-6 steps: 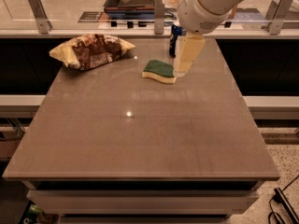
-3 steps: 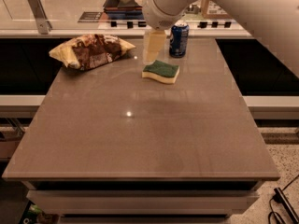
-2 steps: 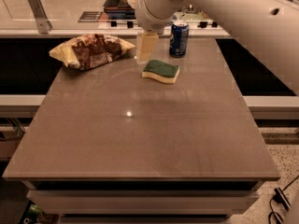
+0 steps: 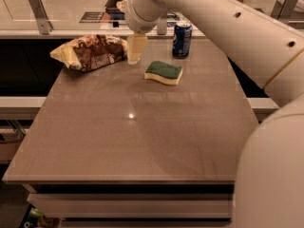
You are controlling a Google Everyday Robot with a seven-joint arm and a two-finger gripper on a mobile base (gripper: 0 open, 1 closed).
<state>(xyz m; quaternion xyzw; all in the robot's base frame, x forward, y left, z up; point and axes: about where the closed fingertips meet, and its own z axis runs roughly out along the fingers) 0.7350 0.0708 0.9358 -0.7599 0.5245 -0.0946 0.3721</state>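
Leftward went the pale yellowish gripper (image 4: 134, 49), away from above the sponge and over to the right end of the crumpled yellow-and-brown foil snack bag (image 4: 88, 51), which lay at the back left of the table. By its look the bag would be light, soft and crinkly, slick on its film, with brittle contents that a hard squeeze would crush. A pinch on the raised fold or the crimped end nearest the gripper seemed the safest hold. The gripper was open, but it could not be told whether it touched the bag or only hung just beside it. To its right lay the green-topped yellow sponge (image 4: 164, 71), and behind that stood the blue drink can (image 4: 182, 39), both on the grey-brown table (image 4: 142, 141). The white arm (image 4: 228, 27) covered the back right corner, and the bag's print was unreadable.
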